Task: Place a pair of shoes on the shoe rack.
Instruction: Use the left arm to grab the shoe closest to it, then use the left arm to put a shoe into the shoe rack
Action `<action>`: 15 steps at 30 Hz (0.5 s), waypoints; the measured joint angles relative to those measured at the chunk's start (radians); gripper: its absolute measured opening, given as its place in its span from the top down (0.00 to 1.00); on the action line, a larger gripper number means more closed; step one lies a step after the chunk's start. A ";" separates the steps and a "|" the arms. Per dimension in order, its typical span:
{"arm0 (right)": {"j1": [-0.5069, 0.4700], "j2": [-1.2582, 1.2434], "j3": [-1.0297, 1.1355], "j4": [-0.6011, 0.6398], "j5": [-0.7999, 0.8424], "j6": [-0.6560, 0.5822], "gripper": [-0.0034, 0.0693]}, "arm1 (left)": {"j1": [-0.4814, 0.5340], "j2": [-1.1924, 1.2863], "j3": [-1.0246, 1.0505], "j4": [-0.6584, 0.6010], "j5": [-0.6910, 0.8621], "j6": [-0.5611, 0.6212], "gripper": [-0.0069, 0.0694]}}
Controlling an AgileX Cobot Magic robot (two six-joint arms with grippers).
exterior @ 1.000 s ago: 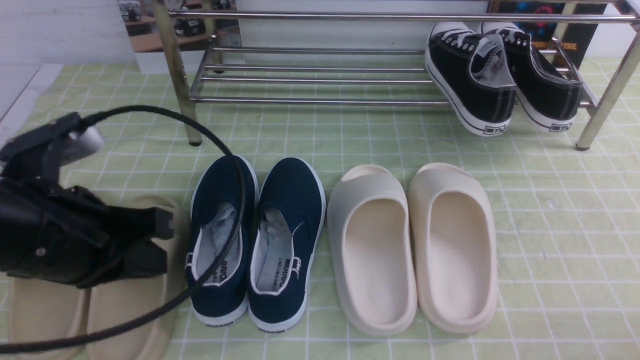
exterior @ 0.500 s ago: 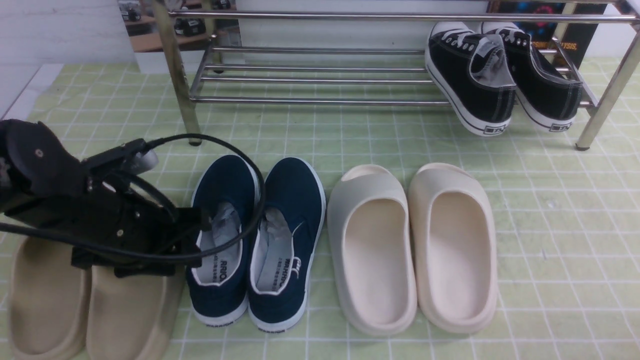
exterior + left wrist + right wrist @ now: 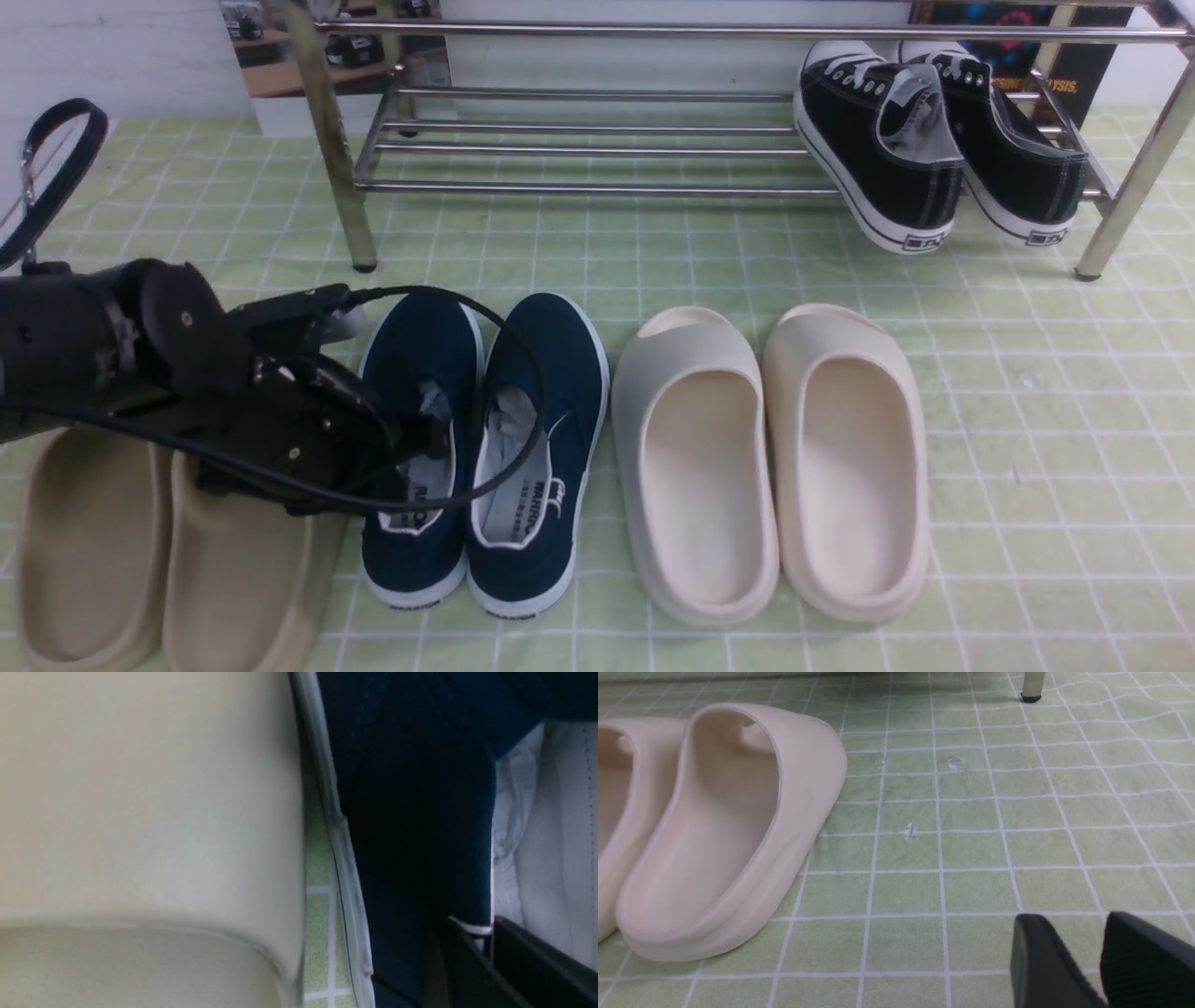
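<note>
A: The left gripper [image 3: 418,455] has slid right since half a second ago. Back then its tip only reached the collar of the left navy shoe [image 3: 422,341]; now one finger sits inside the opening!

B: And the wrist view confirms it. The fingers are drawn close with the shoe's white-trimmed side wall pinched between them.

A: The cable [image 3: 537,401] has swung with it. Its loop now crosses the right shoe too.

B: More of the beige slides [image 3: 233,560] shows now. The pair of shoes [image 3: 551,373] itself has shifted slightly right. It stands on the green mat [image 3: 1027,420], between the beige slides and the cream slides [image 3: 695,467], in front of the shoe rack [image 3: 597,187].

A: The black sneakers [image 3: 882,159] sit unchanged on the rack's lower bars.

B: And the right gripper [image 3: 1078,926]?

A: Low over the mat, fingers part open, nothing in them.

B: Any lettering?

A: "WARRIO" reads on the right shoe's insole. The heel prints are too small. Orange letters ending "LYSIS." show on the dark poster [image 3: 1074,56] behind the rack.
</note>
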 joint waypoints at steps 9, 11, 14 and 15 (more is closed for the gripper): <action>0.000 0.000 0.000 0.000 0.000 0.000 0.63 | -0.005 -0.098 -0.189 0.127 0.153 -0.154 0.86; 0.000 0.000 0.000 0.000 0.000 0.000 0.63 | -0.005 -0.099 -0.297 0.139 0.224 -0.160 0.86; 0.000 0.000 0.000 0.000 0.000 0.000 0.63 | -0.008 -0.071 -0.389 0.134 0.244 -0.161 0.86; 0.000 0.000 0.000 0.000 0.000 0.000 0.63 | -0.008 -0.026 -0.453 0.131 0.248 -0.158 0.86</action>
